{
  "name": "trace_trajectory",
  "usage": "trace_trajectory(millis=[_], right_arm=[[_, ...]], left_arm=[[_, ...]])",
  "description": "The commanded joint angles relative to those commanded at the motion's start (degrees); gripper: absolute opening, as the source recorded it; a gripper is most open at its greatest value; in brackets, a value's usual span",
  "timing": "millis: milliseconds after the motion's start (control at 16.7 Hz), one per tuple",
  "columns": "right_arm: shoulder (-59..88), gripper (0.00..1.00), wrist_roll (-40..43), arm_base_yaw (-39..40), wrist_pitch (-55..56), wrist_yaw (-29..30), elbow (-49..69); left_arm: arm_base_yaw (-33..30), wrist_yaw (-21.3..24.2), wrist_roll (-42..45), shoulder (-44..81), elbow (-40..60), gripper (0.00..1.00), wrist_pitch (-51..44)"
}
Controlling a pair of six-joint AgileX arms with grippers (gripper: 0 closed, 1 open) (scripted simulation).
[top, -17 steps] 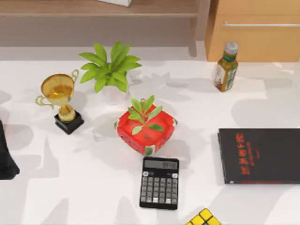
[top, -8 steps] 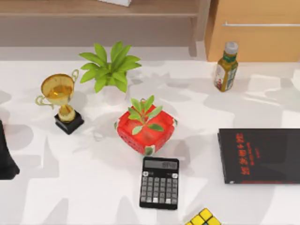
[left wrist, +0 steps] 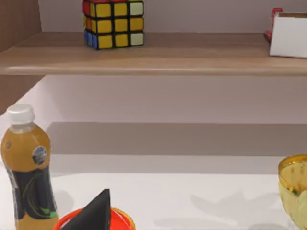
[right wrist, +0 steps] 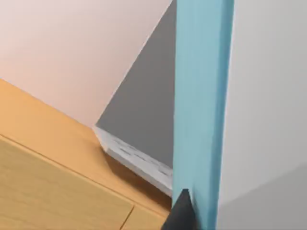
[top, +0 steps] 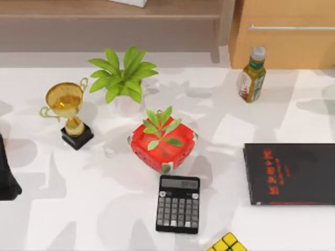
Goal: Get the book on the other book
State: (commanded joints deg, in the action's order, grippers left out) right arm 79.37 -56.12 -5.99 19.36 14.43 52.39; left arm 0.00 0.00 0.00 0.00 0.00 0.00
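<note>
White tabletop (top: 78, 209), patterned with grey shadows; wooden shelf unit and drawer cabinet (top: 285, 36) along the far edge.

Task items:
- The other book (top: 290, 173): thin, black, red lettering on the cover, lying flat at the right side of the table, its right part cut off by the edge of the top view.
- The book (right wrist: 201, 110): light blue cover, seen edge-on and upright in the right wrist view, touching a dark fingertip (right wrist: 180, 213) of the right gripper at its lower end. It appears to be gripped there, but how the fingers close on it cannot be told. Wooden cabinet surface and a white ledge lie behind it.

Other items on the table:
- Gold trophy (top: 68, 112) on a black base, far left.
- Green potted plant (top: 123, 73), right of the trophy, farther back.
- Red strawberry-shaped planter (top: 163, 144) with a small green plant, centre.
- Black calculator (top: 178, 204), just near of the planter.
- Bottle (top: 252, 75) with white cap, far right of centre.
- Rubik's cube (top: 227, 243), at the near edge, partly cut off.

Left arm (top: 6, 172): dark shape at the left edge of the table. The left wrist view has a dark fingertip (left wrist: 93, 213) over an orange rim, an orange-juice bottle (left wrist: 26, 167), and a second cube (left wrist: 113, 23) on a wooden shelf; finger opening cannot be told.
</note>
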Motion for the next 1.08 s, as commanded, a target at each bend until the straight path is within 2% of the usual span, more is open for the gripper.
trace_trajectory(millis=[300, 540, 780, 1080], right_arm=[[-6.89, 0.0, -32.04, 24.34, -1.08, 11.03, -20.31], [-12.58, 0.0, -49.89, 39.68, -2.92, 18.23, -34.27], [-16.02, 0.0, -58.38, 47.06, -5.23, 21.71, -41.31], [-16.27, 0.0, -59.05, 47.67, -5.55, 22.06, -41.88]], left_arm=[[0.0, 0.0, 0.0, 0.0, 0.0, 1.0, 0.0], [0.0, 0.0, 0.0, 0.0, 0.0, 1.0, 0.0], [0.0, 0.0, 0.0, 0.0, 0.0, 1.0, 0.0], [0.0, 0.0, 0.0, 0.0, 0.0, 1.0, 0.0]])
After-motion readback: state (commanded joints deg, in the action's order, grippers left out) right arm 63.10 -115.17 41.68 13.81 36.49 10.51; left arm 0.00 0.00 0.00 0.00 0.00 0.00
